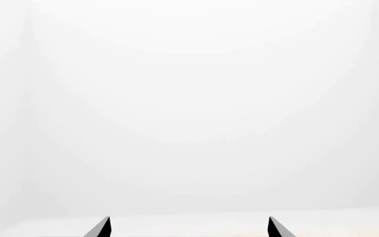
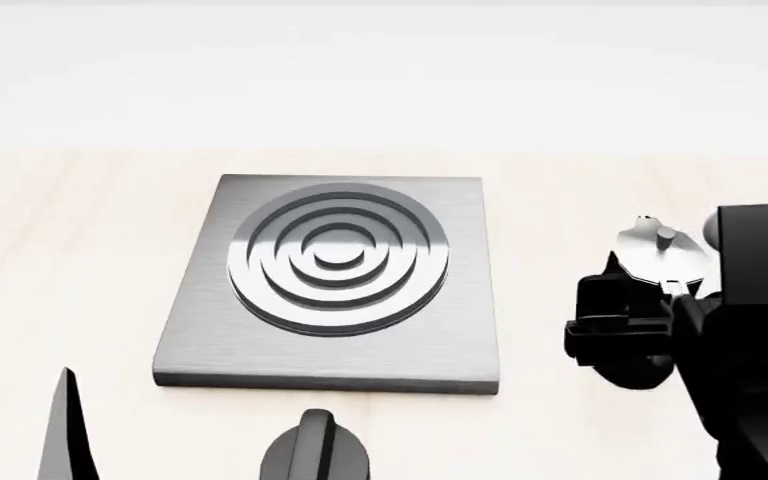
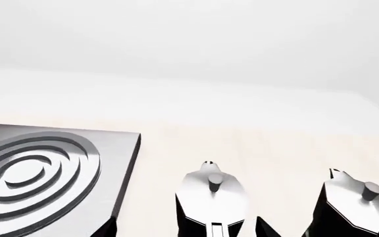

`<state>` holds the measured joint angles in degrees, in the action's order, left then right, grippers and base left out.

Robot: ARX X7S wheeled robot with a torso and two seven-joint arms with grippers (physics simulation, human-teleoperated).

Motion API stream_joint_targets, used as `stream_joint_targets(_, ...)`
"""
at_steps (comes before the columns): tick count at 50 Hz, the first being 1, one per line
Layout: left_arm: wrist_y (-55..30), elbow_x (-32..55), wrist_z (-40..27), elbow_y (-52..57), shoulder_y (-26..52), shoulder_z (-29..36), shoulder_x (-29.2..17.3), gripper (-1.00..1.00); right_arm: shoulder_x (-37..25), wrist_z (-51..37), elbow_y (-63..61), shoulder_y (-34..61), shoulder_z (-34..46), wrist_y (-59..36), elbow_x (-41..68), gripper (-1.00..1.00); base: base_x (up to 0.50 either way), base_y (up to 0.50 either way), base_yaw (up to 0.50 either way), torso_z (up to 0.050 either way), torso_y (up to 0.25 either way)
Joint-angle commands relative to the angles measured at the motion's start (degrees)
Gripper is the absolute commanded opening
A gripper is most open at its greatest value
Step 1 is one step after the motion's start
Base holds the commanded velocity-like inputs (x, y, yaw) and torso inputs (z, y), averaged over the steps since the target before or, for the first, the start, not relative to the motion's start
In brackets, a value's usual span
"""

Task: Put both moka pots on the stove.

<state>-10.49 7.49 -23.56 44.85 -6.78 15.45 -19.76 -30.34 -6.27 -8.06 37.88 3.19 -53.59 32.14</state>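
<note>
The stove (image 2: 331,280) is a square grey slab with a ring burner, lying on the pale table; nothing stands on it. It also shows in the right wrist view (image 3: 38,173). Two moka pots stand side by side to its right: one (image 3: 212,195) sits between the tips of my open right gripper (image 3: 186,228), apart from both fingers, and the other (image 3: 357,202) stands to the right of it. In the head view only one silvery lid (image 2: 660,250) shows behind my right arm (image 2: 751,330). My left gripper (image 1: 189,228) is open, empty and faces a white wall.
A short black round knob (image 2: 315,450) sits on the table in front of the stove's near edge. One left finger (image 2: 64,430) shows at the near left. A white wall runs behind the table's far edge (image 2: 384,150).
</note>
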Motion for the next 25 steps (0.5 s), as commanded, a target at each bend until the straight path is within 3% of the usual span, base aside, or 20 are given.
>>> stream_joint_targets(1,0.4,0.2,-0.3,-0.3,-0.1,0.0,-0.2,1.0,-0.2,1.5,5.0,0.9,0.9,0.6,-0.5,1.0,0.0,0.0,0.0,0.0,0.0)
stream_joint_targets(25,0.0,0.4,-0.9,-0.2,0.4,0.2,-0.9,1.0,0.5,5.6,17.4,7.1,4.6,1.6,-2.1,1.0,0.0,0.0,0.0,0.0,0.0)
